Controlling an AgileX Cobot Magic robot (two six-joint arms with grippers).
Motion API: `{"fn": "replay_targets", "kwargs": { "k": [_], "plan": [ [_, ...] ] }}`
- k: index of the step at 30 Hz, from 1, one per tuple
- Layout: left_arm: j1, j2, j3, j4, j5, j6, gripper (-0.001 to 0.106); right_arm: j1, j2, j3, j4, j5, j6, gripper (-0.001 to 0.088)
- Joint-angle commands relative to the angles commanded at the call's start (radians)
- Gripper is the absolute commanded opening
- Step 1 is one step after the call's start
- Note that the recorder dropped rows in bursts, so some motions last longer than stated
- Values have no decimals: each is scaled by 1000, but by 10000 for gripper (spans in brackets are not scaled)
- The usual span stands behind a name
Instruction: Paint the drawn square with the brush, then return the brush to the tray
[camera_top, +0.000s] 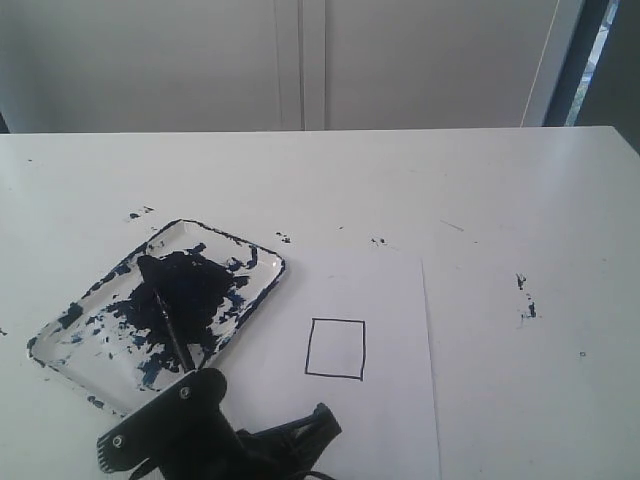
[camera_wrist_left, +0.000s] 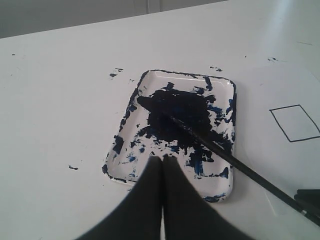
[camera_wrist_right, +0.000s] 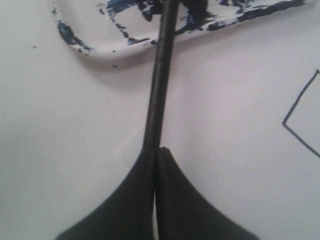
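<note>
The brush (camera_top: 172, 335) lies slanted over the tray (camera_top: 100, 372), its tip in the dark paint blot. My right gripper (camera_top: 195, 385) reaches across from the front and is shut on nothing by the black handle (camera_wrist_right: 160, 90) just outside the tray's rim (camera_wrist_right: 100, 47). The drawn square (camera_top: 335, 348) is a thin black outline with a white inside, to the right of the tray. In the left wrist view my left gripper (camera_wrist_left: 162, 159) is shut on nothing at the tray's (camera_wrist_left: 155, 82) near short edge, with the brush (camera_wrist_left: 235, 162) and square (camera_wrist_left: 295, 122) to its side.
The square sits on a white paper sheet (camera_top: 390, 300) beside the tray. Small dark paint specks (camera_top: 525, 295) dot the white table. The table's far edge meets a pale wall (camera_top: 300, 60).
</note>
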Motion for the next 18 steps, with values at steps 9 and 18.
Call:
{"fn": "replay_targets", "kwargs": {
  "k": [9, 18],
  "plan": [
    [0, 0, 0, 0, 0, 0, 0, -2, -24, -4, -85, 0, 2, 0],
    [0, 0, 0, 0, 0, 0, 0, -2, -68, -47, -184, 326, 30, 0]
  ]
}}
